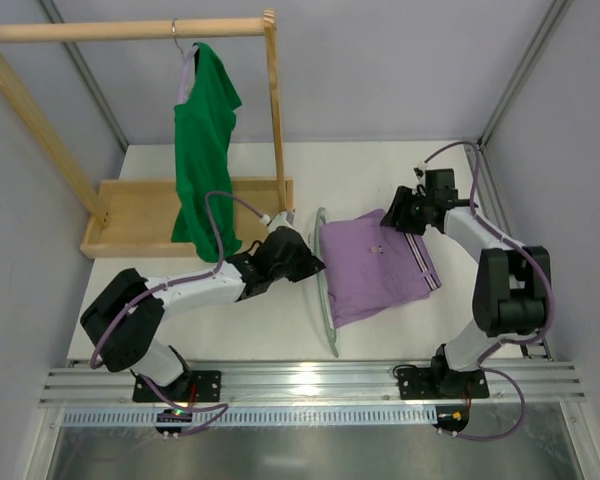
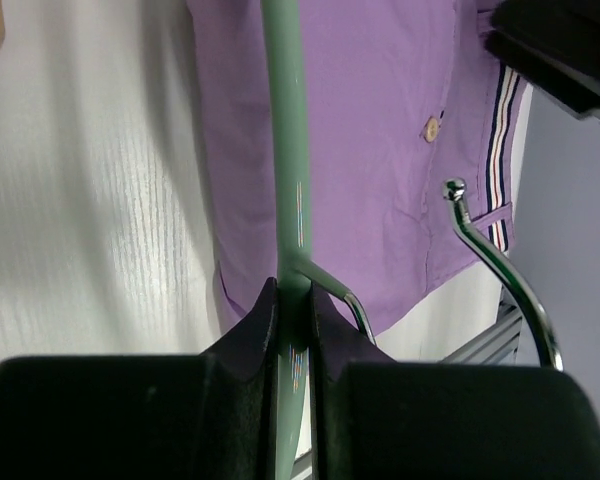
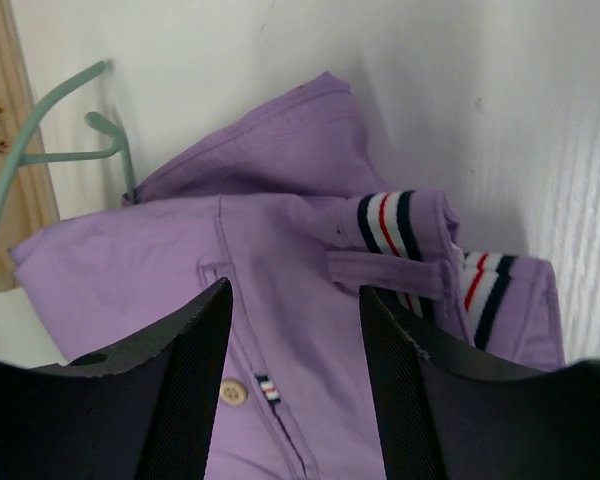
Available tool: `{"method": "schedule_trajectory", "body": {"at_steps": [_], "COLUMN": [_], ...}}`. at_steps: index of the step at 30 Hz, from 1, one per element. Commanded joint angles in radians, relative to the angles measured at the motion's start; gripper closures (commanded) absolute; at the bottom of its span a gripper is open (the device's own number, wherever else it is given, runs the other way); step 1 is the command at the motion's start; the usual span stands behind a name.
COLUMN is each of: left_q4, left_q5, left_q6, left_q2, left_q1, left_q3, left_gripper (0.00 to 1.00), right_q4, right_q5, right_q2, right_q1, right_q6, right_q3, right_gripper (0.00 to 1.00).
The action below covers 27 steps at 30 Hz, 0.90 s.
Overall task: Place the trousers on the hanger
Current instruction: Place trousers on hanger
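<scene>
From above, the hanger (image 1: 324, 285) is a thin loop on the white desk (image 1: 370, 170), and its long side runs from 12 to 6 o'clock. The left end effector (image 1: 298, 254) meets it from 9 o'clock. The trousers (image 1: 375, 265) lie flat at 3 o'clock from the hanger, with their near edge touching it. The right end effector (image 1: 398, 212) sits over their far edge, so the trousers lie at about 7 o'clock from it. I think the right arm is the nearer one to move them.

In the left wrist view, the left end effector (image 2: 293, 300) is pinching the hanger (image 2: 285, 150) tight. The green bar runs straight up to 12 o'clock across the trousers (image 2: 380, 120). I cannot tell if the cloth goes through the loop.

In the right wrist view, the right end effector (image 3: 295, 300) is spread wide and holds nothing. The trousers (image 3: 280, 200) lie under it, and the hanger (image 3: 40, 120) peeks out at 10 o'clock.
</scene>
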<state>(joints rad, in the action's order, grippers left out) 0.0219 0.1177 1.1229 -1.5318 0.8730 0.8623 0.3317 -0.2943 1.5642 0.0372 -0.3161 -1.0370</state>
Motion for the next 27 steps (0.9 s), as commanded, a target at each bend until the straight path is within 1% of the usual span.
{"method": "schedule_trajectory", "body": {"at_steps": [1,3,5,9,10,12,13,15,16,17,19,21,24,25,26,27], "left_q4": [-0.134,-0.134,-0.140,-0.163,-0.169,-0.162,-0.130,-0.093,-0.047,-0.033,-0.030,-0.030,-0.069,-0.080,-0.092,-0.099], "left_q5": [-0.041,-0.052,-0.062,-0.073,-0.072,-0.079,-0.084,-0.113,-0.142,-0.188,-0.223,-0.254,-0.253,-0.254,-0.262,-0.268], "left_q6": [-0.087,-0.097,-0.106,-0.104,-0.106,-0.113,-0.118,-0.146,-0.161,-0.190,-0.212,-0.238,-0.285,-0.288,-0.288,-0.287], "left_q2": [-0.034,-0.028,-0.027,-0.030,-0.033,-0.031,-0.031,-0.033,-0.043,-0.050,-0.063,-0.073,-0.097,-0.108,-0.119,-0.142], "left_q1": [-0.037,-0.057,-0.075,-0.097,-0.098,-0.100,-0.100,-0.100,-0.100,-0.100,-0.100,-0.100,-0.103,-0.106,-0.111,-0.117], "left_q3": [-0.069,-0.075,-0.083,-0.080,-0.075,-0.068,-0.068,-0.071,-0.071,-0.060,-0.046,-0.032,-0.003,0.004,0.012,0.029], "left_gripper": [1.00,1.00,1.00,1.00,1.00,0.99,0.99,1.00,0.99,0.99,1.00,0.99,0.99,0.99,0.99,0.99], "right_q4": [-0.066,-0.102,-0.068,-0.047,-0.027,0.012,0.015,0.003,0.007,0.007,0.000,0.010,0.104,0.181,0.219,0.248], "right_q5": [-0.059,-0.045,0.006,0.078,0.155,0.193,0.220,0.248,0.265,0.270,0.255,0.216,0.184,0.190,0.204,0.266], "right_q2": [0.117,0.186,0.267,0.300,0.289,0.263,0.241,0.153,0.082,0.048,-0.019,-0.084,-0.087,-0.078,-0.072,-0.082], "right_q1": [-0.011,-0.023,-0.023,-0.025,-0.025,-0.025,-0.051,-0.075,-0.079,-0.082,-0.083,-0.083,-0.083,-0.083,-0.083,-0.083], "right_q6": [0.014,-0.011,-0.032,-0.092,-0.103,-0.135,-0.156,-0.202,-0.213,-0.227,-0.221,-0.173,-0.109,-0.103,-0.100,-0.112], "right_q3": [-0.060,-0.073,-0.110,-0.087,-0.081,-0.031,-0.003,0.092,0.119,0.168,0.196,0.180,0.074,0.043,0.007,0.006], "right_gripper": [0.44,0.47,0.48,0.48,0.48,0.48,0.49,0.49,0.49,0.49,0.49,0.48,0.43,0.41,0.38,0.36]}}
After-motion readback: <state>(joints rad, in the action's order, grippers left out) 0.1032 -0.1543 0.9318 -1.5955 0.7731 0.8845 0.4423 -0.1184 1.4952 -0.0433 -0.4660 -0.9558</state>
